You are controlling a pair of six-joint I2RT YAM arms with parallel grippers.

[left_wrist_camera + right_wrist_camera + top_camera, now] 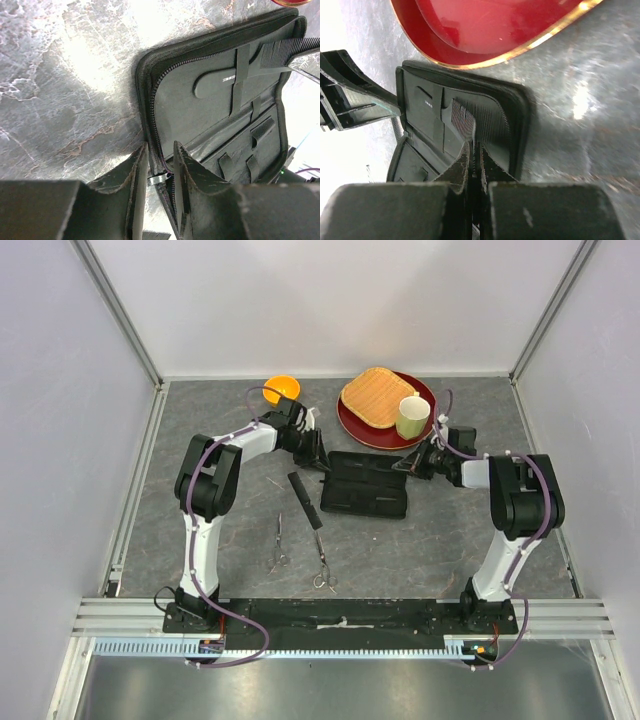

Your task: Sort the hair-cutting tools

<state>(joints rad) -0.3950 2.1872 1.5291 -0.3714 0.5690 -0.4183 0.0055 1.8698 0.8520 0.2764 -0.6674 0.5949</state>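
Harsh glare on table (100, 60), blurred foregrounds.

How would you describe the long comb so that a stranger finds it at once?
Start from the open black case in the middle of the table. Just left of it the long comb lies slanted. It is black and straight; the two scissors toward the near edge are silver with rings.

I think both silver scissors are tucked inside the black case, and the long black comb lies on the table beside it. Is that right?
Not quite. The silver scissors, one pair and the other, lie on the table in front of the black case, not inside it. The top view shows this. The long black comb does lie on the table beside the case.
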